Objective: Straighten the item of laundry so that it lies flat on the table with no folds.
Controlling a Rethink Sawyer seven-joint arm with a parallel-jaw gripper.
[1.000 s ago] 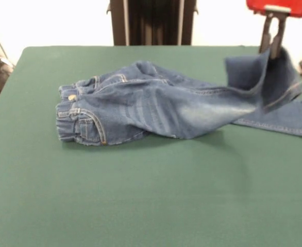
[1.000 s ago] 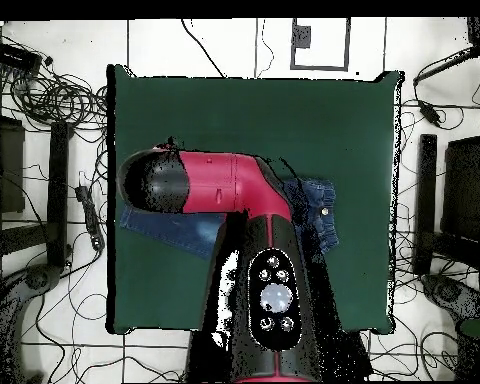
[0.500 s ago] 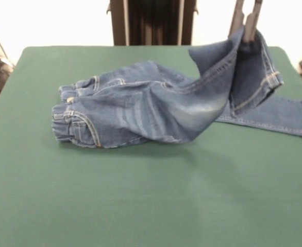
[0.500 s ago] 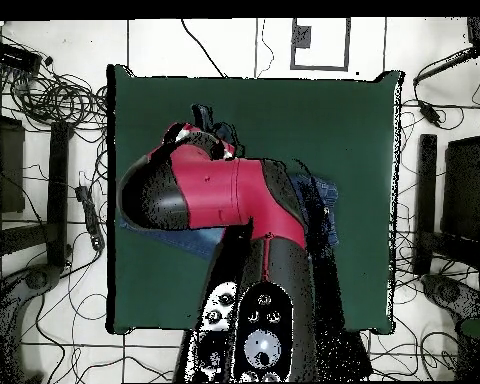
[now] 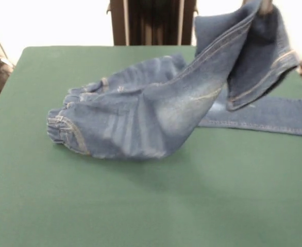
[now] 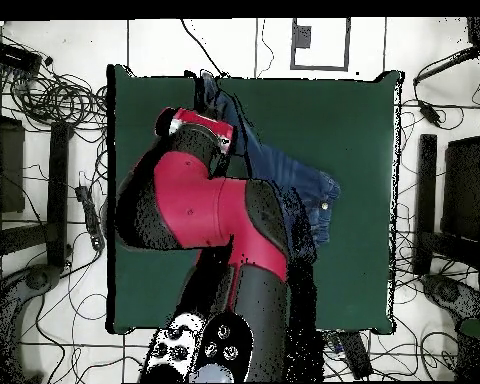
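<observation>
jeans (image 5: 140, 123) leg lifted higher, gripper (image 5: 265, 6) apparently risen

The jeans (image 5: 156, 110) are blue denim cloth, a matt woven fabric with faded whitish patches and raised tan stitching along the seams. The table (image 5: 140, 206) has a dark green felt-like cover, matt and even. The arm (image 6: 199, 205) has a smooth, slightly glossy red and black shell, like hard plastic
</observation>
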